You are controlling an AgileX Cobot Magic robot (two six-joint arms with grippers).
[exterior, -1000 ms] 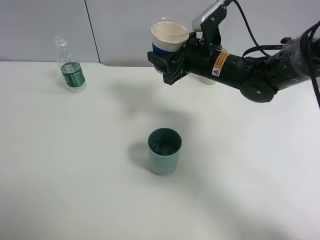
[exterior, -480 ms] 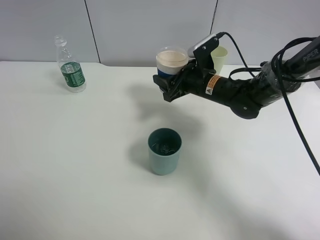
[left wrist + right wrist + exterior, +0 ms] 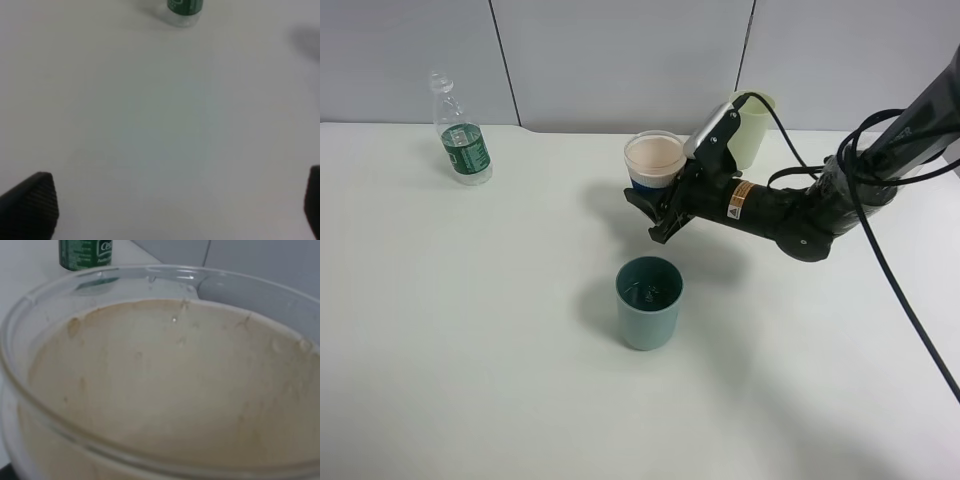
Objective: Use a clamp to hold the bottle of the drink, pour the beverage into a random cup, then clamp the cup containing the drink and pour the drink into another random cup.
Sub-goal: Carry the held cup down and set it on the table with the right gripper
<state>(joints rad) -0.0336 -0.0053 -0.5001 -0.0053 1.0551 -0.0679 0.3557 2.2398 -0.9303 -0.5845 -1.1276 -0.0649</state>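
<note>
The right gripper [image 3: 651, 211] is shut on the white cup with the blue ribbed sleeve [image 3: 654, 162] and holds it upright just above the table, behind the teal cup [image 3: 649, 301]. That teal cup stands mid-table with glints in its dark inside. In the right wrist view the held cup's pale peach inside [image 3: 165, 390] fills the frame, with small droplets on its wall. The clear bottle with the green label [image 3: 460, 130] stands at the far left, also seen as the bottle's base [image 3: 184, 9] and as the bottle's label [image 3: 85, 252]. My left gripper [image 3: 170, 210] is open over bare table.
A taller pale yellow-green cup [image 3: 753, 128] stands at the back behind the right arm [image 3: 790, 215]. Black cables loop from that arm toward the right edge. A grey panelled wall runs along the table's far edge.
The right arm has come down and slightly toward the front with the blue-sleeved cup, from well above the table to just above it. The bottle and teal cup have not moved.
</note>
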